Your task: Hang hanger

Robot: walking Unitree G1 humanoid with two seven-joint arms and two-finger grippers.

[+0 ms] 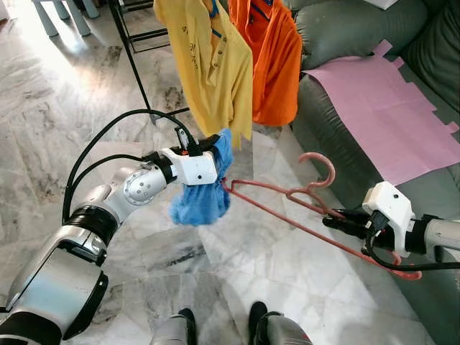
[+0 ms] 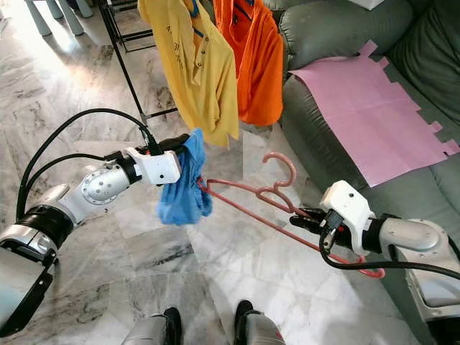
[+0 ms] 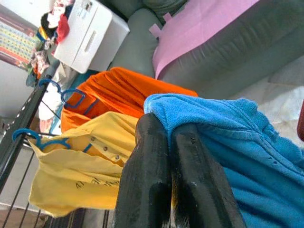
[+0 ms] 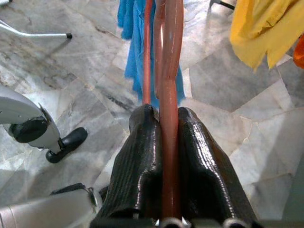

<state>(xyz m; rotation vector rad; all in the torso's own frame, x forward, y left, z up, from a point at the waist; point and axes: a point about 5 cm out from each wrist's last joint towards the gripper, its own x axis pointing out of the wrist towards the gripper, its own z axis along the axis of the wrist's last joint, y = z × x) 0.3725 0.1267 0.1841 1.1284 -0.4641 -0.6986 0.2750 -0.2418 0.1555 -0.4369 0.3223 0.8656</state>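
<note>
A pink plastic hanger (image 1: 302, 198) hangs in the air over the marble floor, hook upward. My right gripper (image 1: 332, 219) is shut on its wire near the neck, and the right wrist view shows the hanger (image 4: 169, 95) clamped between the black fingers (image 4: 142, 161). A blue cloth (image 1: 208, 190) hangs from my left gripper at the hanger's far end. My left gripper (image 1: 219, 154) is shut on the top of that blue cloth (image 3: 228, 137). Behind stands a black clothes rack (image 1: 133, 50) with a yellow shirt (image 1: 208, 65) and an orange shirt (image 1: 273, 57) hanging on it.
A grey sofa (image 1: 345, 29) with a pink sheet (image 1: 381, 115) lies to the right, close under my right arm. My feet (image 1: 223, 320) stand on the marble floor (image 1: 65, 108). White chair legs (image 1: 65, 14) stand at the far left.
</note>
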